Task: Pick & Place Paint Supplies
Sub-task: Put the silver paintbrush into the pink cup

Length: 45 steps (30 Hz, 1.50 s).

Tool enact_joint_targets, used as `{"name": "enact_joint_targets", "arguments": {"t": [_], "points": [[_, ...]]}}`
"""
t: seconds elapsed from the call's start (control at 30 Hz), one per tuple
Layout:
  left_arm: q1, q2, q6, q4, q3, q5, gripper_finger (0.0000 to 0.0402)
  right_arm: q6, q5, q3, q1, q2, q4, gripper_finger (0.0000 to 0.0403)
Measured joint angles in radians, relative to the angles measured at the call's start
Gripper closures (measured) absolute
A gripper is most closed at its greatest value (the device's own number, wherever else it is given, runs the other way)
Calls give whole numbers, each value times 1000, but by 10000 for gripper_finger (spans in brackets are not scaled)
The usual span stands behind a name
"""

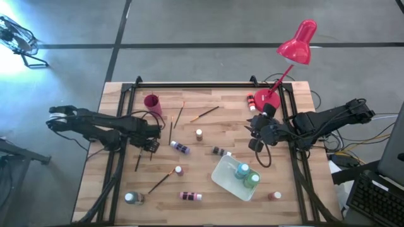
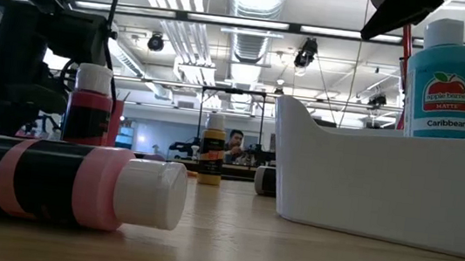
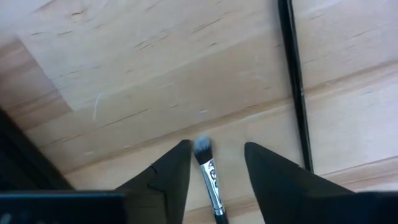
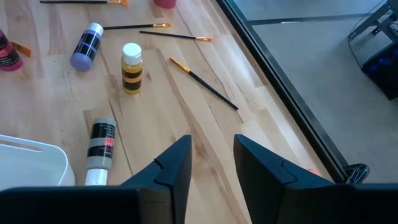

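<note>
My left gripper (image 1: 151,144) points down at the table's left side, open. Its fingers (image 3: 168,180) stand on either side of a thin dark-handled paintbrush (image 3: 210,177), which lies flat on the wood (image 1: 137,162) with its pale bristle tip (image 3: 203,147) just past them. My right gripper (image 1: 255,133) hangs open above the table's right side with nothing between its fingers (image 4: 212,140). Other brushes (image 1: 205,113) and small white-capped bottles lie scattered: purple (image 1: 180,147), yellow-brown upright (image 1: 199,134), pink (image 1: 189,196). A white tray (image 1: 222,178) holds two bottles (image 1: 243,170).
A pink cup (image 1: 152,102) stands at the far left and a red desk lamp (image 1: 297,44) at the far right corner. A black frame rail (image 3: 292,81) runs beside the left gripper. More bottles lie near the front edge (image 1: 132,198) (image 1: 275,196).
</note>
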Motion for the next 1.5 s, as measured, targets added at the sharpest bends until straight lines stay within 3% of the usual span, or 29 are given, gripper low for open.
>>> {"name": "enact_joint_targets", "arguments": {"t": [0.5, 0.9, 1.07, 1.23, 1.5], "points": [[-1, 0, 70, -13, 12, -7, 388, -1, 0, 0, 0, 0, 0, 320], [-1, -79, 185, -25, 217, -83, 399, -1, 2, 0, 0, 0, 0, 333], [-1, -119, 281, -24, 368, -195, 400, -1, 4, 0, 0, 0, 0, 318], [-1, -134, 422, 9, 505, -420, 400, 1, 15, 0, 0, 0, 0, 301], [11, -140, 735, 295, 551, -699, 401, 2, 21, 0, 0, 0, 0, 282]]}}
